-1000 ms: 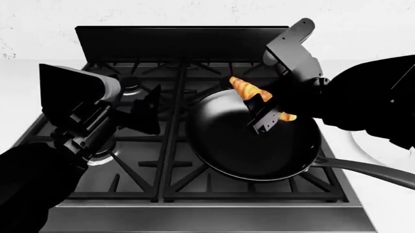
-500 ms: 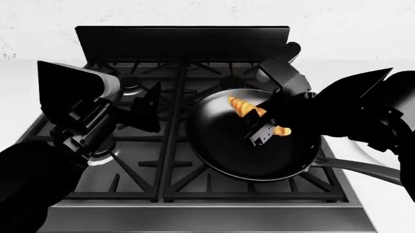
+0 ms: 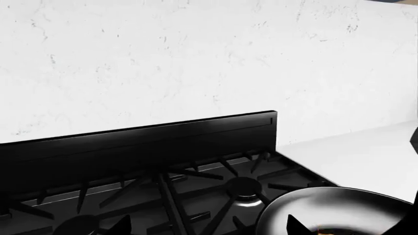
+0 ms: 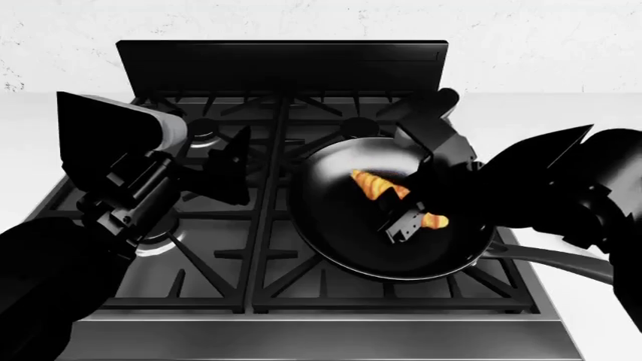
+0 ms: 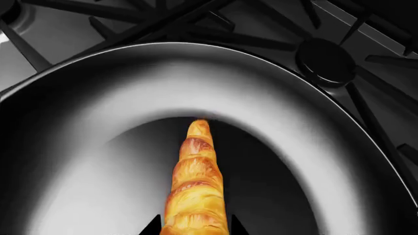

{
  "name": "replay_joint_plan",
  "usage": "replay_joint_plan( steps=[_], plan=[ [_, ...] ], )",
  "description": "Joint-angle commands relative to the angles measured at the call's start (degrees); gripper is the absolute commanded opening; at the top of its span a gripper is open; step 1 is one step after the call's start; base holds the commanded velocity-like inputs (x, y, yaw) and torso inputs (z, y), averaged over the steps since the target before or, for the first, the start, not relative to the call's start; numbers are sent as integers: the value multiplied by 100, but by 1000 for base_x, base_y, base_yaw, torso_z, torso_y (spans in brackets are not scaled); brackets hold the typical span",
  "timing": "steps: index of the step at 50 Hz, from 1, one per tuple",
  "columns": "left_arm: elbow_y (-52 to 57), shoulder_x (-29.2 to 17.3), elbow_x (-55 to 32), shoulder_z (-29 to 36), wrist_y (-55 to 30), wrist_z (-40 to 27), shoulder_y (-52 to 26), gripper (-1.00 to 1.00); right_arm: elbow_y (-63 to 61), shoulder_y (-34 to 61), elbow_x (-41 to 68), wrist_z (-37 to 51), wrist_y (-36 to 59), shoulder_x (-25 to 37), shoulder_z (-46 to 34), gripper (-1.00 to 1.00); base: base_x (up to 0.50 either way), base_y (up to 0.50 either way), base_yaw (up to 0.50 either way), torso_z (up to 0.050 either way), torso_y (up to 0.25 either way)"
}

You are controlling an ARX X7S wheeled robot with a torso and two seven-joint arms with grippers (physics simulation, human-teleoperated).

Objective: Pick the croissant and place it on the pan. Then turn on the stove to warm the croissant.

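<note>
In the left wrist view, the large black gas stove (image 3: 163, 161) stands against a white marbled wall (image 3: 196, 58), its raised black back panel running across the picture with cast-iron grates and a round rear burner in front of it; the rim of the glossy black round frying pan (image 3: 339, 208) shows at the edge, a white bench (image 3: 353, 156) lies beside the stove, and only two dark tips of the left tool show, too little to tell how its jaws stand. In the head view, the left tool (image 4: 228, 167) hangs over the stove's left-hand burners, well apart from the pan, and its state cannot be told here either. The pan (image 4: 341, 226) sits on the right-hand grates with its long slim dark-grey handle reaching off to the right. The right tool (image 4: 410, 210) is down inside the pan, pinching the small golden-orange ridged croissant (image 4: 373, 185) across its middle, so both ends stick out on either side of the fingers. In the right wrist view, the croissant (image 5: 195, 186) points away from the camera, gripped around its middle between two dark fingertips (image 5: 151, 226), its tip low over the pan's (image 5: 85, 147) dark floor; whether it touches the floor cannot be told.
</note>
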Motion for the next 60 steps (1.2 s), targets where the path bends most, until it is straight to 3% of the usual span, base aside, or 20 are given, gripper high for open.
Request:
replay_joint_plan(
  steps=[1,2,19,31,36,42,50,60],
  plan=[
    [18,-12,-46,14,-8,-35,-13,100,-9,-16,-13,-42,-8,1,-21,-100,0,0,0,0,0],
    [23,-15,-56,11,-11,-36,-14,100,-13,-13,-14,-42,-6,1,-24,100,0,0,0,0,0],
    [66,-58,-160,-59,7,-65,38,100,-320,113,149,193,108,67,120,100,0,0,0,0,0],
    [172,-81,-352,-210,-4,-80,145,100,-1274,163,923,1214,554,291,715,100,0,0,0,0,0],
    [341,-127,-357,-306,76,-115,286,100,-1820,-84,1542,2106,650,417,1145,100,0,0,0,0,0],
    [694,-160,-585,-609,42,-237,529,100,-2574,-551,2403,4104,306,564,1913,100,0,0,0,0,0],
    [1049,-111,-1058,-952,-93,-387,818,100,-3594,-1176,3120,6142,-401,705,2499,100,0,0,0,0,0],
    [1318,-34,-1568,-1255,-199,-647,1103,100,-4341,-1858,3413,7044,-1256,685,3001,100,0,0,0,0,0]
  ],
)
